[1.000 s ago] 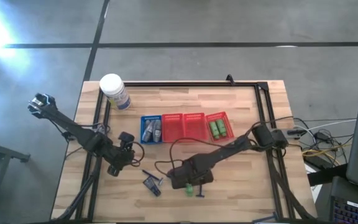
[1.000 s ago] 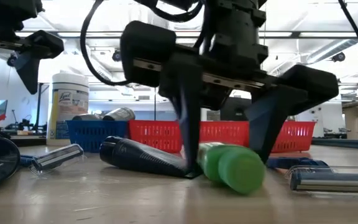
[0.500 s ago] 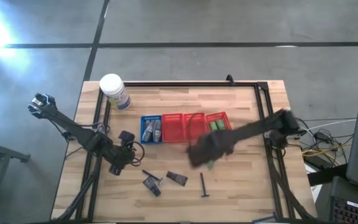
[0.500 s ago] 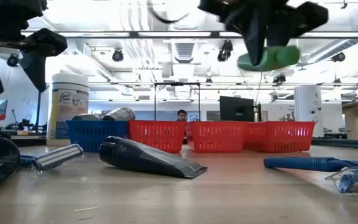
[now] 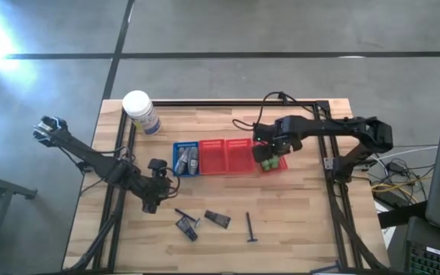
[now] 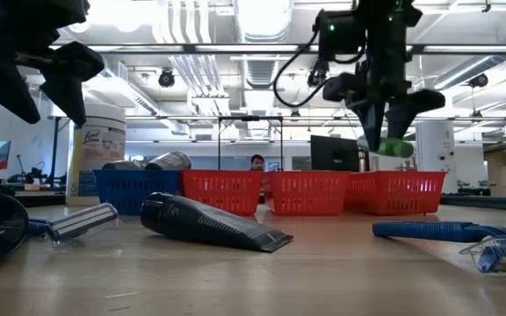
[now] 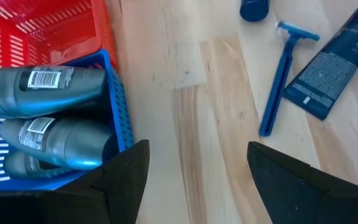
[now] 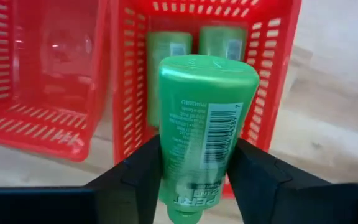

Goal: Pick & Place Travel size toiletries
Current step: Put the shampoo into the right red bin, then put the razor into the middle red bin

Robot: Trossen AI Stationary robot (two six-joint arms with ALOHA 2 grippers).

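While your right arm reaches across the desk [image 5: 304,229], the order by size runs like this. Wipes canister [image 5: 141,112] stands at the far left corner, white lid up. Four mesh baskets sit in a row mid-desk: blue basket [image 5: 186,159] holding grey tubes [image 7: 48,87], then two red ones, then the right-end red basket [image 8: 272,81] with two green bottles [image 8: 169,68] lying in it. Your right gripper [image 8: 197,180] hangs above that end basket, fingers clamped on a third green bottle [image 8: 207,118], held roughly flat; in the low view the bottle [image 6: 392,147] is clear above the basket rim. Left gripper [image 5: 153,200] hovers near the desk's left side, just in front of the blue basket, fingers spread wide, holding nothing. On the near desk you've got a dark blue tube [image 5: 218,220], a blue razor [image 7: 283,74] beside it, and a second blue razor apart to the right.
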